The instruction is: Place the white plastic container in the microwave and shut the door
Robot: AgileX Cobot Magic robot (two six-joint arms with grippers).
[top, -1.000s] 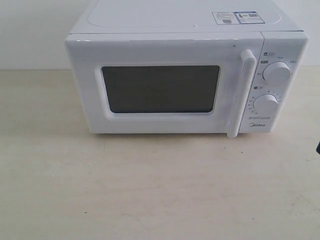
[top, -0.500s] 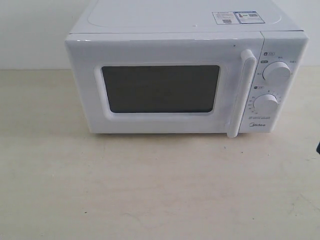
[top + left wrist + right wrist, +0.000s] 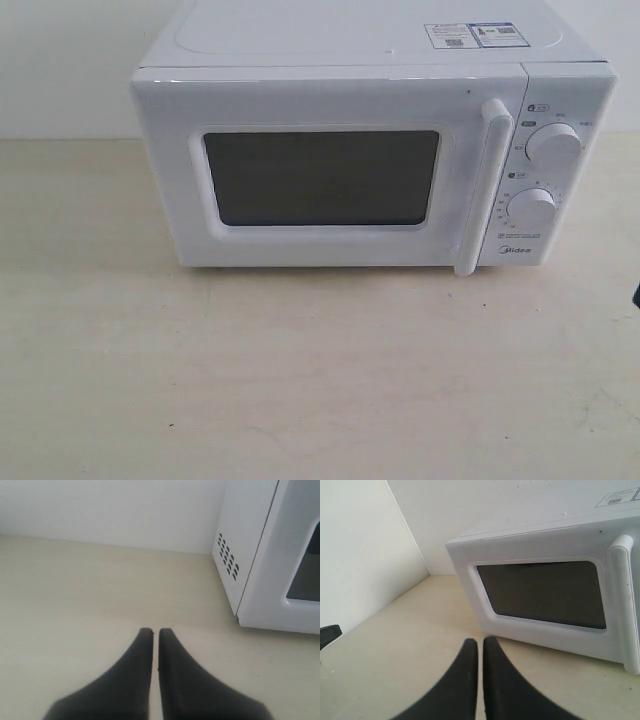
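Note:
The white microwave [image 3: 370, 150] stands at the back of the beige table, its door [image 3: 320, 175] closed flat against the body, with the vertical white bar handle [image 3: 485, 185] beside the two knobs. The white plastic container shows in no view. My left gripper [image 3: 155, 631] is shut and holds nothing, hovering over bare table off the microwave's vented side wall [image 3: 235, 550]. My right gripper [image 3: 480, 641] is also shut and holds nothing, in front of the door [image 3: 545, 592] and short of it. Neither gripper shows in the exterior view.
A dark object [image 3: 636, 295] pokes in at the right edge of the exterior view. Another dark tip [image 3: 327, 632] shows at the edge of the right wrist view. A white wall [image 3: 60, 60] runs behind the table.

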